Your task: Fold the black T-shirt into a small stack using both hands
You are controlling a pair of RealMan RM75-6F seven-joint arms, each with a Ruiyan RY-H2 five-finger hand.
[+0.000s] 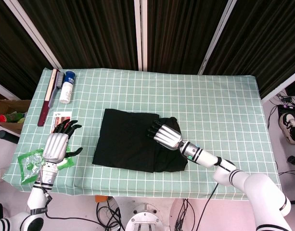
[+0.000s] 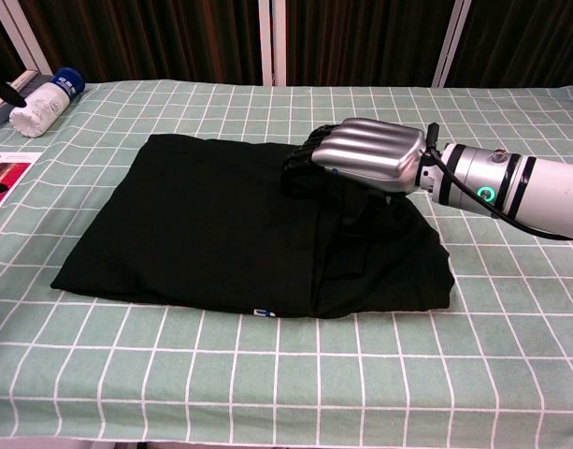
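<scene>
Green-and-white checked cloth covers the table, which stands before dark curtains split by pale upright strips; bare floor with cables shows past the table's edge. Near the middle of that table lies the black T-shirt, already folded into a rough rectangle. Its long axis runs across the table from side to side, the flat smooth part lying toward the robot's left, the bunched, wrinkled part toward its right. A small blue-white tag peeks out at the shirt's near edge in the chest view.

Over the shirt's wrinkled part sits the right hand, back upward, its dark fingers curled down onto the fabric near the central fold line; whether it actually grips cloth I cannot tell. Well clear of the shirt, beyond its smooth end, the left hand hovers with fingers spread, holding nothing, just above a green plastic wrapper. Farther back from the shirt on that same side lie a printed card, a white bottle with a blue cap, and a long brush.
</scene>
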